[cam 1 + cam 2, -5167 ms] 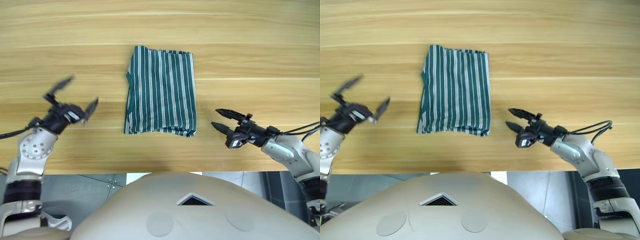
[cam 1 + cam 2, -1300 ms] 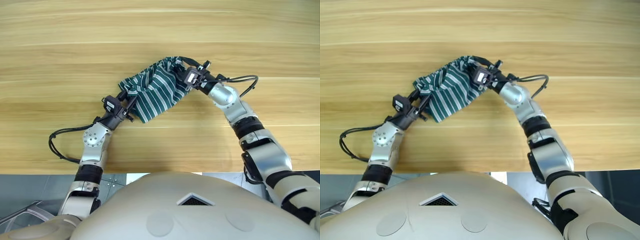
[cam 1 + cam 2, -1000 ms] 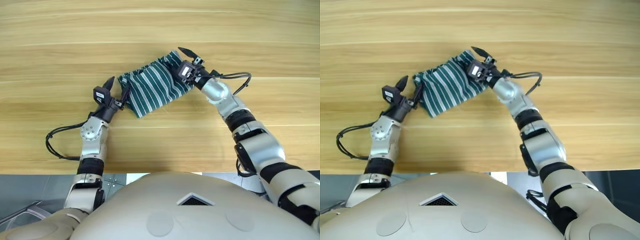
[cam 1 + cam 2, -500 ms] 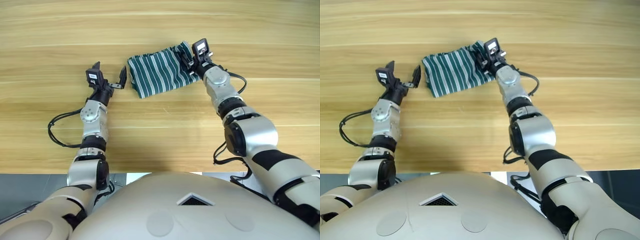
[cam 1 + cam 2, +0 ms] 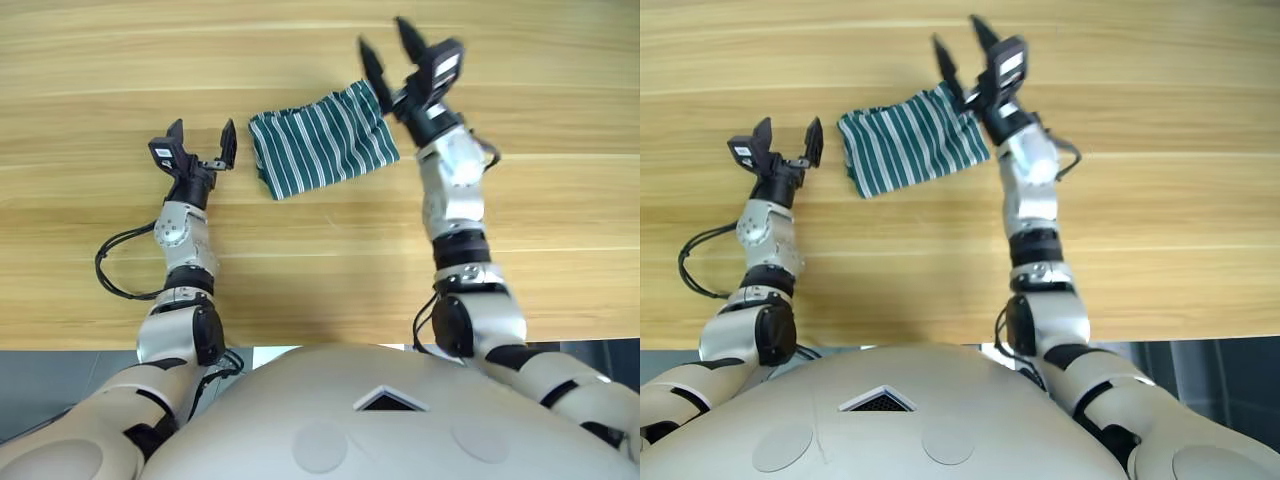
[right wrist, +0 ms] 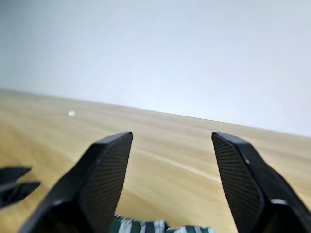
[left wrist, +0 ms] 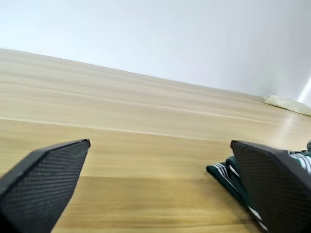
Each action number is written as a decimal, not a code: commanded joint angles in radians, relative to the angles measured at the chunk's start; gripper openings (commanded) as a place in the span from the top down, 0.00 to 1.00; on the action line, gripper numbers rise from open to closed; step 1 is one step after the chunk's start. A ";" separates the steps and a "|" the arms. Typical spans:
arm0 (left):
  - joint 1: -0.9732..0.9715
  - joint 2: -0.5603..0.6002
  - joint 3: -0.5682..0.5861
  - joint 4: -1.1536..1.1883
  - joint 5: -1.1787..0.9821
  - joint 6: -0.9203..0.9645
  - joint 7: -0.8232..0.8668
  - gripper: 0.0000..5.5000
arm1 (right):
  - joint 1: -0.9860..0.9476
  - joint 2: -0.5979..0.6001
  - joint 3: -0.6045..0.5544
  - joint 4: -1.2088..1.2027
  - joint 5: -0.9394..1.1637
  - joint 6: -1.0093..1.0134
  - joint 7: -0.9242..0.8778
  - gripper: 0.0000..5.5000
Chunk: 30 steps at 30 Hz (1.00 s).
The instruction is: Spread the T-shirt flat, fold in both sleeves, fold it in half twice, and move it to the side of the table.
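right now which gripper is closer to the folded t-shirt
Left, by a little. The left gripper is open just beside the T-shirt, at its left edge, a thin strip of table between. The right gripper is raised above its far right corner, fingers open.

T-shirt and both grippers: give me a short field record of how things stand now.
T-shirt: folded into a small striped bundle, lying on the table, not gripped
left gripper: open, just off the shirt's left edge, not touching it
right gripper: open, empty, at the shirt's right end, apparently raised above it
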 commanded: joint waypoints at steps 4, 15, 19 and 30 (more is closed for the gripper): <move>0.061 -0.081 0.010 0.131 0.006 0.033 0.008 0.02 | 0.035 -0.048 0.228 0.169 -0.315 -0.072 -0.193 0.45; 0.040 -0.078 0.039 0.167 0.005 0.036 -0.004 0.02 | -0.262 -0.047 0.198 0.513 -0.292 -0.158 -0.333 0.45; 0.042 -0.083 0.040 0.175 0.011 0.040 -0.004 0.02 | -0.234 -0.044 0.184 0.485 -0.232 -0.204 -0.255 0.45; 0.029 -0.091 0.041 0.175 0.011 0.037 -0.011 0.02 | -0.411 -0.017 0.036 0.799 -0.114 0.116 -0.277 0.45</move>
